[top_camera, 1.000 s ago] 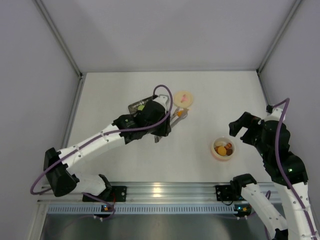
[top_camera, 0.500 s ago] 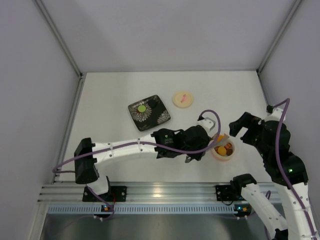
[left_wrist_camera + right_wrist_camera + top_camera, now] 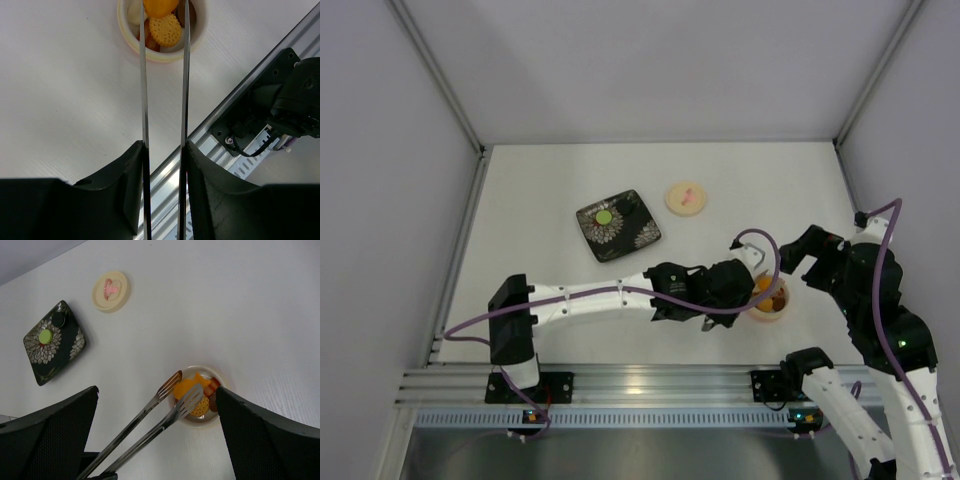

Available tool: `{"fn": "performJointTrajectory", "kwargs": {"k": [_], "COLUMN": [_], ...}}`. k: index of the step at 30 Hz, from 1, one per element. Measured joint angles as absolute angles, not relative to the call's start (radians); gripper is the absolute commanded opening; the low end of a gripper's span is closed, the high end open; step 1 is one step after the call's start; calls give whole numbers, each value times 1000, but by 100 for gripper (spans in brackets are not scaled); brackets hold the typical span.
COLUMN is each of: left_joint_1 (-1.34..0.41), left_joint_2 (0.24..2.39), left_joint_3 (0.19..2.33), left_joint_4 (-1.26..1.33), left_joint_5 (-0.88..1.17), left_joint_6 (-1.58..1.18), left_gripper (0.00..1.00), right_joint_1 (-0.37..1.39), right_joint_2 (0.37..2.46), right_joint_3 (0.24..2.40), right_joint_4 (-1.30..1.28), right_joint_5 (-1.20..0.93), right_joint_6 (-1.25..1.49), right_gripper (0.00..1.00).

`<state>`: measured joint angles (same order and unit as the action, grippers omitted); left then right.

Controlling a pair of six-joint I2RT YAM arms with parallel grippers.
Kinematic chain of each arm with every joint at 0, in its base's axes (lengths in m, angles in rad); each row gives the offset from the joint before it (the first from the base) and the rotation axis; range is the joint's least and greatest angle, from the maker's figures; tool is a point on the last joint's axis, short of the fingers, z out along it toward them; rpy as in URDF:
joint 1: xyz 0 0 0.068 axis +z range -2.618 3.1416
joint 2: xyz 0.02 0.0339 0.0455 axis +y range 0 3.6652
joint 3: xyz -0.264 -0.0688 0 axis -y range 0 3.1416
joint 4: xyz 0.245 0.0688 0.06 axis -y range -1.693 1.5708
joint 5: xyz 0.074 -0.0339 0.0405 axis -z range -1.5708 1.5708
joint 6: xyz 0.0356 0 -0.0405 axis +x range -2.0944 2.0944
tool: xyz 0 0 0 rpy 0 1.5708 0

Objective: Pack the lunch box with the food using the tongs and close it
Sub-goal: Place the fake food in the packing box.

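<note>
My left gripper [image 3: 738, 283] [image 3: 164, 150] is shut on the handles of the silvery tongs [image 3: 142, 80] [image 3: 150, 424]. The tongs' tips reach over the pale round lunch box [image 3: 767, 312] [image 3: 126, 35] [image 3: 202, 422]. An orange piece of food [image 3: 160, 6] [image 3: 188, 388] sits between the tips, above a round yellow cracker [image 3: 166, 30] and brown pieces inside the box. My right gripper [image 3: 800, 256] [image 3: 156, 389] hangs open just above and right of the box, holding nothing. The cream lid [image 3: 686, 197] [image 3: 110, 290] lies apart at the back.
A dark patterned square plate [image 3: 630, 235] [image 3: 70, 347] holds a green piece [image 3: 604, 216] [image 3: 45, 336] at the left back. The metal rail [image 3: 650, 385] [image 3: 240, 125] and the right arm's base [image 3: 285, 105] run along the near edge. Walls enclose three sides.
My left arm swung from the plate across to the lunch box, carrying the tongs with the orange piece. The right arm stayed still.
</note>
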<state>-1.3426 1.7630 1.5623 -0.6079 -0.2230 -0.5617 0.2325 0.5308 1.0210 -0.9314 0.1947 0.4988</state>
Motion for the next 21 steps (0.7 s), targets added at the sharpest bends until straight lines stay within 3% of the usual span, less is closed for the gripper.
{"fn": "performJointTrajectory", "kwargs": {"k": [21], "left_joint_1": [-1343], "left_joint_2": [1794], "left_joint_3": [1601], "left_joint_4": [-634], "left_joint_5": [-256], "left_joint_6": [-577], "left_gripper": [36], "right_joint_1": [233], "right_joint_2": [530], "right_joint_3": [1021], "right_joint_4": [-931], "right_joint_5": [196], "right_joint_6": [499], "right_gripper": [99]}}
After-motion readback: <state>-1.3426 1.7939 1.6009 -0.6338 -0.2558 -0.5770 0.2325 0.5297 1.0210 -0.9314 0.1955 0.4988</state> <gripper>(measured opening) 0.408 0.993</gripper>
